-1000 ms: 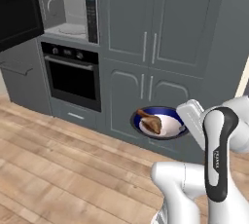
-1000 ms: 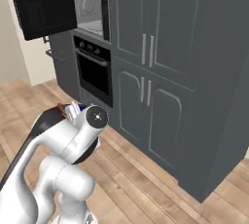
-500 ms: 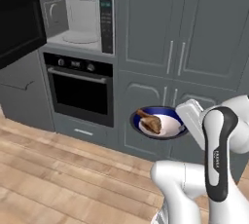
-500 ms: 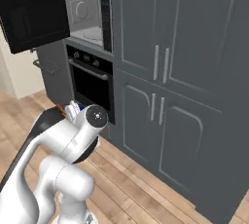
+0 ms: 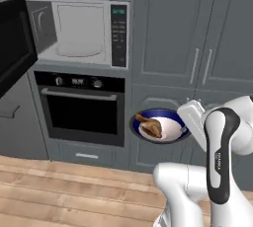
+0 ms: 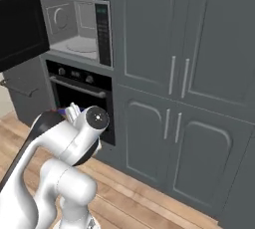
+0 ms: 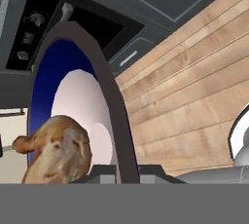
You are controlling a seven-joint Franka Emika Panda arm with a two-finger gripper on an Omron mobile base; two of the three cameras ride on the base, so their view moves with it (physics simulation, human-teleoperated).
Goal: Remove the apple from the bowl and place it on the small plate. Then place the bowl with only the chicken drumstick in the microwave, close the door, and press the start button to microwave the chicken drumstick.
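- Bowl (image 5: 168, 127): shallow, dark blue outside and rim, white inside. Carried in the air in front of the lower cabinet door, just right of the oven (image 5: 81, 107) and below the level of the microwave (image 5: 81, 33).
- Chicken drumstick (image 5: 149, 124): golden-brown, lying in the bowl toward its left side; the sole content, no apple in it. In the hand view it sits against the white inside, thick end toward the lens (image 7: 56, 150).
- Gripper (image 5: 187, 128): jaws drawn tight on the bowl's right rim; the hand view has the rim (image 7: 104, 96) running edge-on up from between the fingertips.
- Microwave: cavity lit and open, turntable visible, black control strip (image 5: 118, 36) at its right. Door (image 5: 15, 43) swung fully out to the left.
- Change over the last second: the whole scene has grown larger in both base views, so the base has driven nearer the appliance column. Bowl and arm keep the same pose against the base.
- Judgement: apple step appears done; the carry is in its approach phase. Remaining: raise the bowl to cavity height, set it inside, close the door, press start.
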